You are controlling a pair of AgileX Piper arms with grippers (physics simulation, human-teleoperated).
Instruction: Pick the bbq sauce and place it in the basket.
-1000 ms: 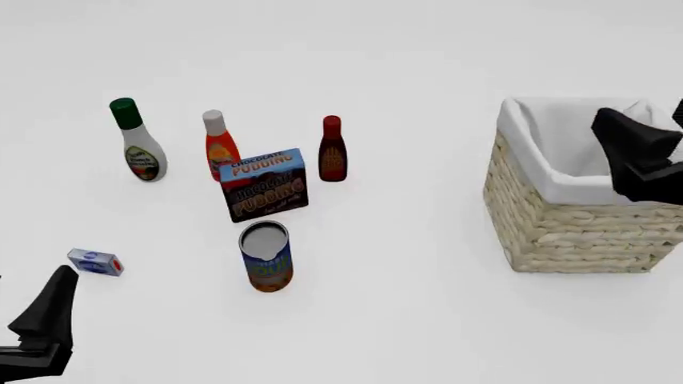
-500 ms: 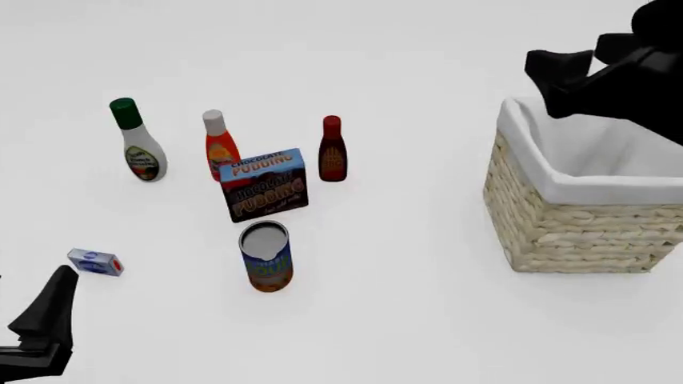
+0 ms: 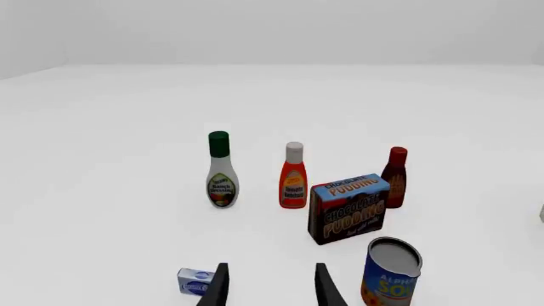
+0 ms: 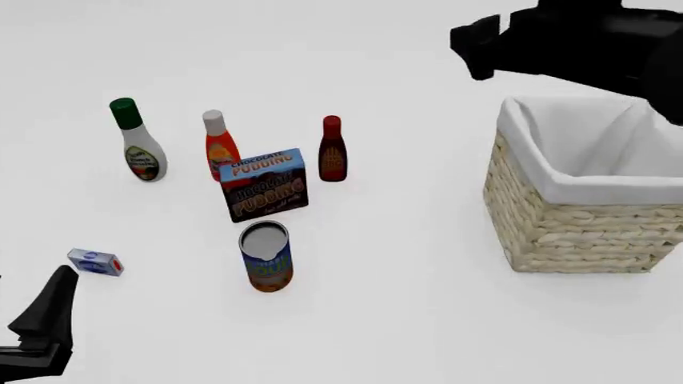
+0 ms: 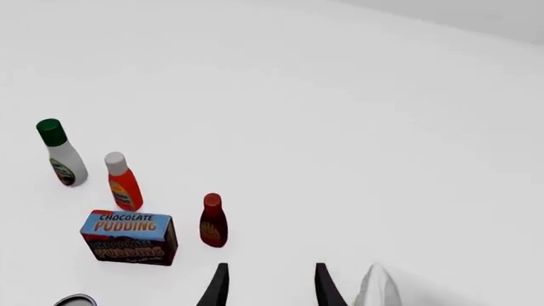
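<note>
You see a glossy dark reddish-brown plastic bbq sauce bottle (image 4: 332,150); rough straw-coloured woven wicker basket (image 4: 565,226), matt white cloth lining.

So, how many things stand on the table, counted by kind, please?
Bottles: 3 (bbq sauce, orange-red bottle, white bottle)
Boxes: 2 (pudding box, small blue-white box)
Cans: 1 (can)
Baskets: 1 (basket)
Total: 7
</note>
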